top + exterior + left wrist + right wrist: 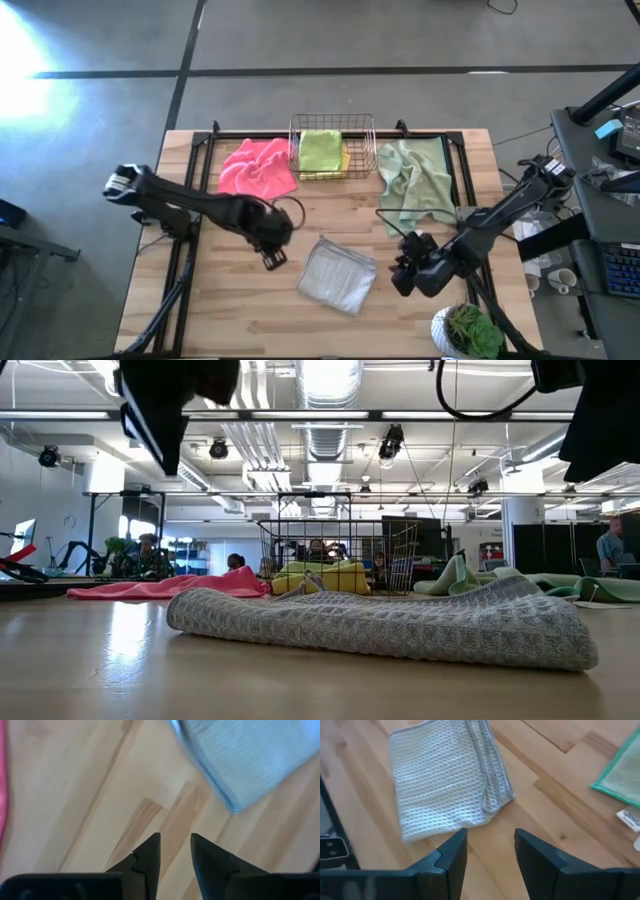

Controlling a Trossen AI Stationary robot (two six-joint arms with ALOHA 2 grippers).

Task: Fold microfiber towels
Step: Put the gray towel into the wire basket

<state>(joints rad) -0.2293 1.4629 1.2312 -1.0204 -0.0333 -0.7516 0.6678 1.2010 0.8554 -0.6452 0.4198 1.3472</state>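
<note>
Grey towel (390, 625), basket (335, 550) behind

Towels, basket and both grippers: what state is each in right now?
Grey towel: folded, flat on table.
Pink towel: unfolded, crumpled.
Sage towel: unfolded, rumpled.
Lime towel: folded, in basket.
Basket: upright.
Left gripper: open, empty.
Right gripper: open, empty.

Grey towel (338, 275) lies folded between both grippers; pink towel (257, 167) and sage towel (415, 180) spread beyond; green towel (320, 150), perhaps over yellow, in the basket.
</note>
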